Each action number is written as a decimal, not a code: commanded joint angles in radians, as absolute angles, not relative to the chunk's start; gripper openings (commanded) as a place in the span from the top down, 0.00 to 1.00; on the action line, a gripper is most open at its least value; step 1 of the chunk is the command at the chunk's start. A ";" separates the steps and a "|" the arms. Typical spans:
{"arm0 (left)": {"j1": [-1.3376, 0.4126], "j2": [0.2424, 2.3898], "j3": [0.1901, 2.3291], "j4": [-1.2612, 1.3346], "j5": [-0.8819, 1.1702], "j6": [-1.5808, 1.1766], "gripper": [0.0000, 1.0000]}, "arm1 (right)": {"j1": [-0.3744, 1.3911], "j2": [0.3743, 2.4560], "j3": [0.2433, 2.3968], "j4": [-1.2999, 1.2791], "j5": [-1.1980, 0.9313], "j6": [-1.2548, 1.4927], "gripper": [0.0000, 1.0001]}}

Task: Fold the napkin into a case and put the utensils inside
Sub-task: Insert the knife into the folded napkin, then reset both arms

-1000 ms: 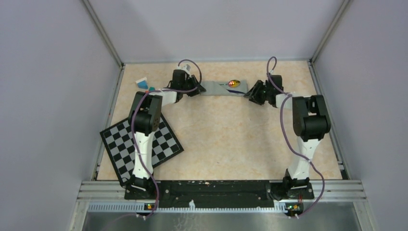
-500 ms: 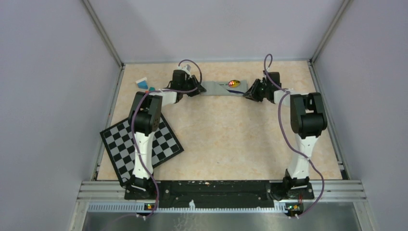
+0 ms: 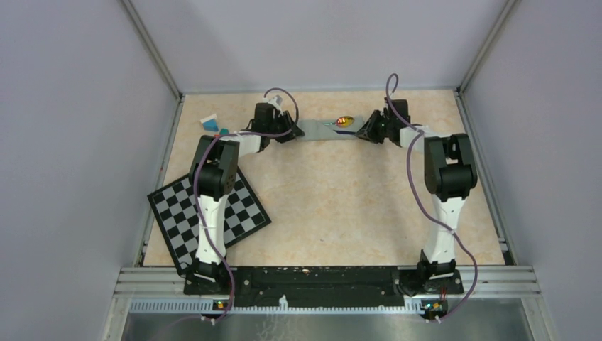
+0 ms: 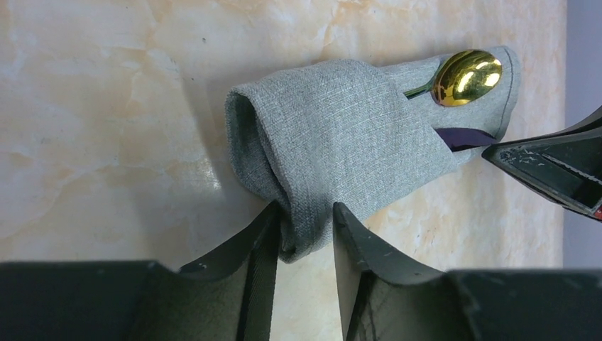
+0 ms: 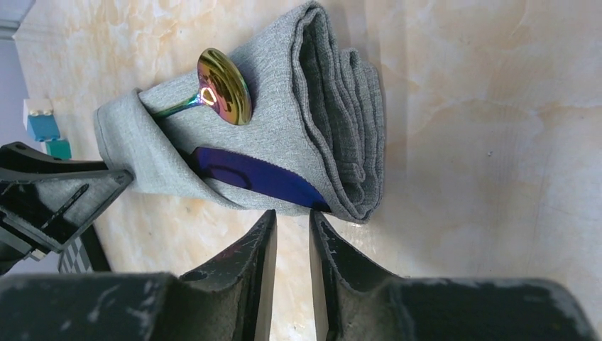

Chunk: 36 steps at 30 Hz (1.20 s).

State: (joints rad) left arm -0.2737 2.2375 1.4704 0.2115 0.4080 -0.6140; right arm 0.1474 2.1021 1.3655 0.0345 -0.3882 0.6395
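Observation:
The napkin is folded into a narrow grey-green case at the far middle of the table. The spoon's shiny bowl sticks out of its right end. In the left wrist view the case holds the spoon and the dark stick-like piece. My left gripper is partly open at the case's left corner fold. In the right wrist view the spoon and the blue-purple piece lie in the case. My right gripper is narrowly open and empty, its tips at the case's near edge.
A black-and-white checkered board lies at the near left under my left arm. Small coloured blocks sit at the far left, also in the right wrist view. Grey walls close in the table on three sides.
My right gripper has moved up and left, closing in on the right end of the case. My left gripper has stayed on the left end.

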 commanded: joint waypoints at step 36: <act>-0.249 0.754 1.649 -0.306 0.432 -0.324 0.02 | 0.472 0.747 1.939 -1.010 0.058 0.297 0.24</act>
State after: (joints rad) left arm -0.2466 0.7338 1.6352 -0.2237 0.4641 -0.3435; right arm 0.4747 0.7475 1.8645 -0.9195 -0.0265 0.3298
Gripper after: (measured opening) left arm 0.979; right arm 0.753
